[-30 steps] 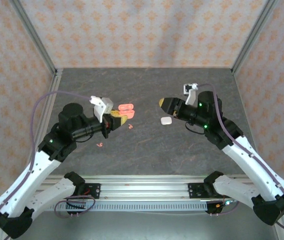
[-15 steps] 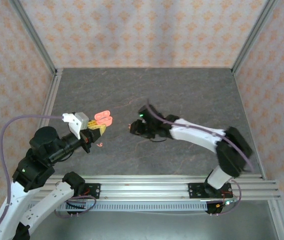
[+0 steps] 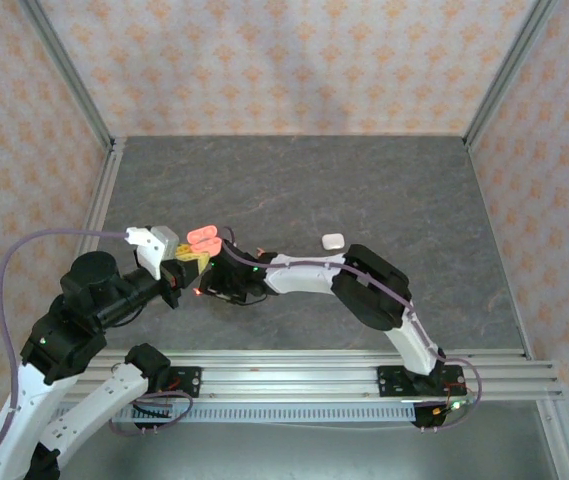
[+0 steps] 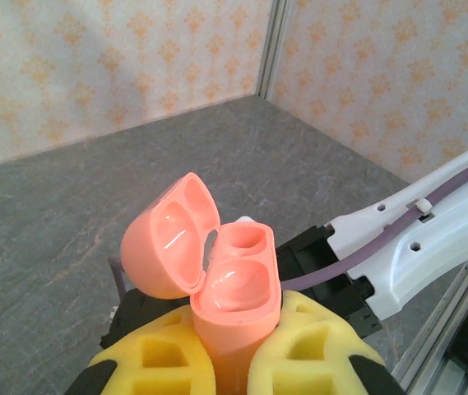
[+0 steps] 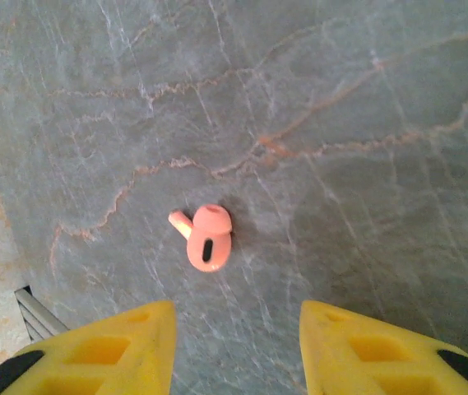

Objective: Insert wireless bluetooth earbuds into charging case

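Two grippers were in service at this step. My left gripper (image 4: 235,366) was clenched on the coral-pink charging case (image 4: 238,292), with its yellow fingers (image 4: 158,362) pressing the lower body from both sides (the case stood roughly upright between them). The lid (image 4: 170,240) was hinged back to the left, leaving both wells of the body exposed.

My right gripper (image 5: 238,329) was released: its jaws stood apart, with bare table (image 5: 365,123) between them. One coral-pink earbud (image 5: 206,237) lay on the table just ahead of that gap, touching neither finger. In the right wrist view, its stem pointed up and to the left.

Seen from overhead, my right arm (image 3: 309,268) reached across to the left side of the table. Its gripper end sat close beside my left gripper, below the raised case. One white case (image 3: 332,241) lay closed on the table just behind the right arm, apart from both grippers.
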You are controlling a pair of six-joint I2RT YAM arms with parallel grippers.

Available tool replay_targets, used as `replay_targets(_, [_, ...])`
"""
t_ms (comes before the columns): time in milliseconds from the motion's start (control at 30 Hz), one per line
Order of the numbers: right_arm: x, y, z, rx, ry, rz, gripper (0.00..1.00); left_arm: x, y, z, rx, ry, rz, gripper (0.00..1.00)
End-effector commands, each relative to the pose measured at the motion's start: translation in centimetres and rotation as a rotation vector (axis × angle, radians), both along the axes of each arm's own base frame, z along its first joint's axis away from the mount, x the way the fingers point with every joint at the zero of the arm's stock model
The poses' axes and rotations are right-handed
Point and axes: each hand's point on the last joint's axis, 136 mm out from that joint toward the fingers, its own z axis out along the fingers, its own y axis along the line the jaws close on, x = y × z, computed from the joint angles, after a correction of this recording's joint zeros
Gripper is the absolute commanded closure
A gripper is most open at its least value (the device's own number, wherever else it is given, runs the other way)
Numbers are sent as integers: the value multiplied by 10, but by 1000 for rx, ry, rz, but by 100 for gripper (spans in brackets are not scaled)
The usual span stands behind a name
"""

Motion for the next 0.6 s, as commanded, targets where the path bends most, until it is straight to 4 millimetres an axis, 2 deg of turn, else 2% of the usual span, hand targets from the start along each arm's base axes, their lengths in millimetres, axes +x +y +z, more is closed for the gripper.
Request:
replay_targets(0, [7, 6, -1, -21, -11, -41, 55, 0, 6, 6, 17, -17, 23, 100])
replay_targets(233, [5, 16, -15, -90, -2, -15, 53, -5, 10, 2, 32, -9, 29, 100])
replay_targets(567, [11, 11, -25, -209, -38, 23, 56, -8, 13, 1, 21, -15, 38, 100])
